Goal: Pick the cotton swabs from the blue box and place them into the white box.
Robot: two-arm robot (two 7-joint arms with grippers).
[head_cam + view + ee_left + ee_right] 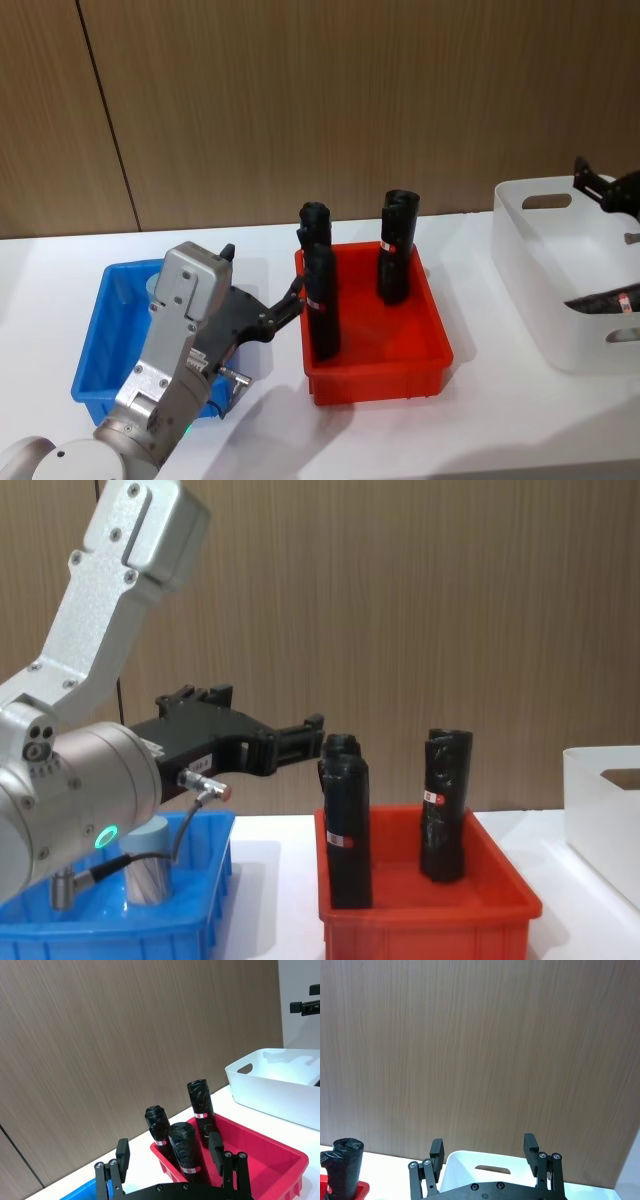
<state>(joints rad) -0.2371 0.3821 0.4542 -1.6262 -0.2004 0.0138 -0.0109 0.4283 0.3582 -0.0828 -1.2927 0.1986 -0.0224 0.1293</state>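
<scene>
step: pre-grasp, your left hand (pixel 318 725) hovers spread and empty above the blue box (pixel 205 880), aimed at the red bin (pixel 500 890) | cotton swabs (pixel 146 868) jar upright in the blue box | next: swing back, descend on jar | right hand (pixel 485 1152) spread over the white box (pixel 530 290)

- The left arm (pixel 185 340) covers most of the blue box (pixel 100 335) interior in the head view.
- One cotton swab jar (pixel 148 865) stands partly behind the arm's cable in the chest view.
- The white box (pixel 560 270) is cut off by the right edge.
- The right gripper (pixel 600 188) is cut off at the same edge.
</scene>
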